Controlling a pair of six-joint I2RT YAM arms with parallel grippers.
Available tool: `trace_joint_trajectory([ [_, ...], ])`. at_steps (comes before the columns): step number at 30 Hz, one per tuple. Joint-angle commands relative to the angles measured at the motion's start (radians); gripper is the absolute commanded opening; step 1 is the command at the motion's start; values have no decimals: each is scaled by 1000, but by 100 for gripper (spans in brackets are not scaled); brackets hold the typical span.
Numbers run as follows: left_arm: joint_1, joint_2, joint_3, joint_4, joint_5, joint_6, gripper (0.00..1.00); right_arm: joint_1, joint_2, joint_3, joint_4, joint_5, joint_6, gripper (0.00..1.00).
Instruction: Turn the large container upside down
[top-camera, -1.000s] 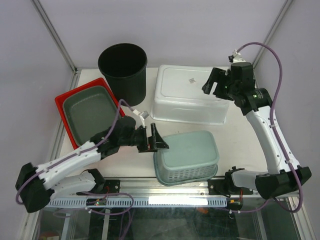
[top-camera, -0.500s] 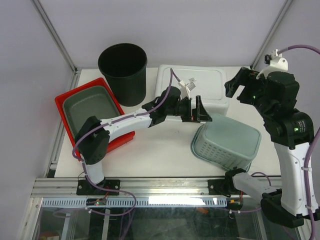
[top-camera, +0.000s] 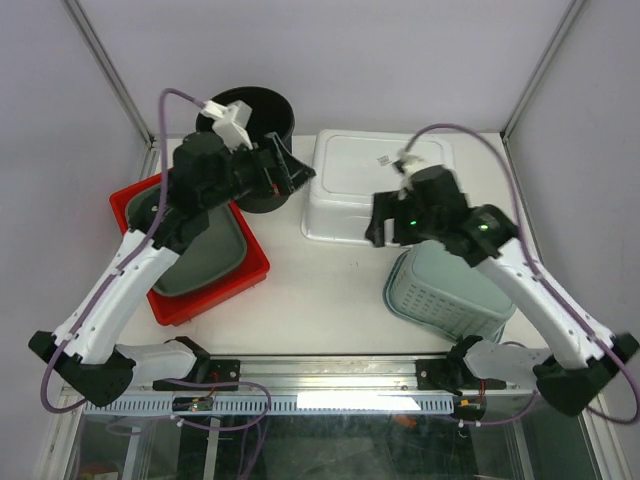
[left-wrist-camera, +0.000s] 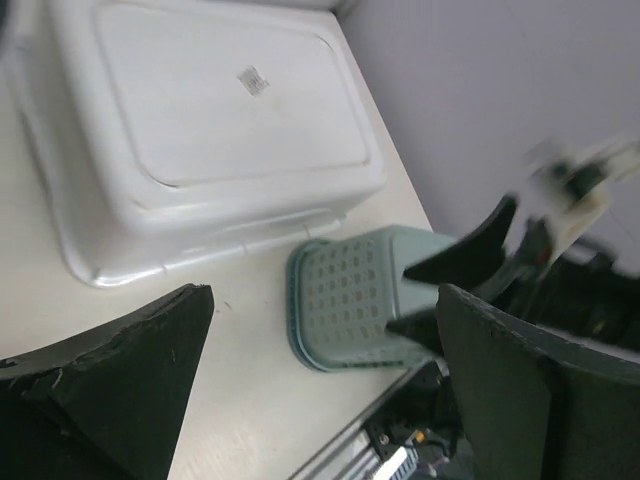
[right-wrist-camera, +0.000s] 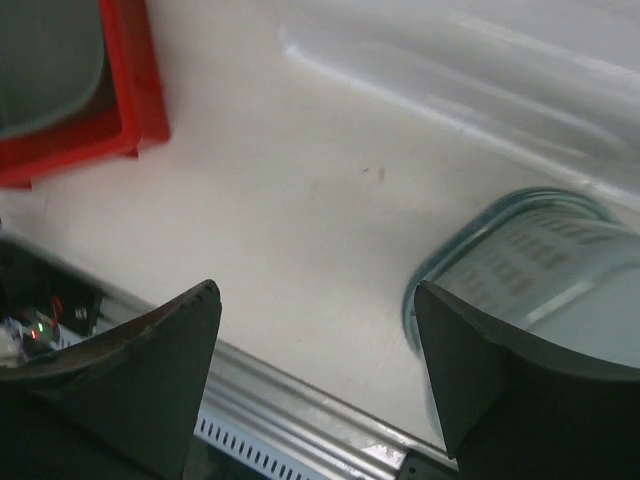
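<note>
Two robot arms reach over a white table, seen from above. The large container, a white rectangular tub, lies at 1 o'clock on the table. It is bottom up, rim on the table, with a small label on its flat base. Just beside its near right corner, at 4 o'clock, sits a pale green perforated basket, also base up.

The left gripper is raised at 11 o'clock, in front of a black bucket that stands upright. Its fingers are spread as wide as they go and hold nothing.

The right gripper hangs over the near edge of the large container, between it and the basket. Its fingers are well apart, with only bare table between them.

At 9 o'clock a red tray holds a grey-green tub, partly hidden under the left arm.
</note>
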Motion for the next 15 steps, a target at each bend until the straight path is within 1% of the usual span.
trace_joint_trajectory([
  [1, 55, -24, 114, -222, -195, 94, 99, 268, 127, -20, 46, 150, 139, 82],
  [4, 83, -40, 141, -250, -244, 94, 99, 281, 165, -104, 85, 163, 183, 82],
  [7, 103, -45, 154, -255, -230, 91, 99, 257, 180, -199, 64, 251, 218, 84],
  [9, 107, -40, 161, -262, -226, 88, 99, 207, 180, -234, 18, 304, 235, 85],
  [12, 109, -45, 154, -266, -215, 84, 99, 91, 131, -281, -39, 339, 261, 85],
  [14, 109, -54, 142, -265, -214, 83, 99, 72, 75, -286, -57, 344, 263, 84],
  [15, 109, -60, 135, -263, -215, 82, 99, 73, 56, -276, -58, 320, 256, 84],
])
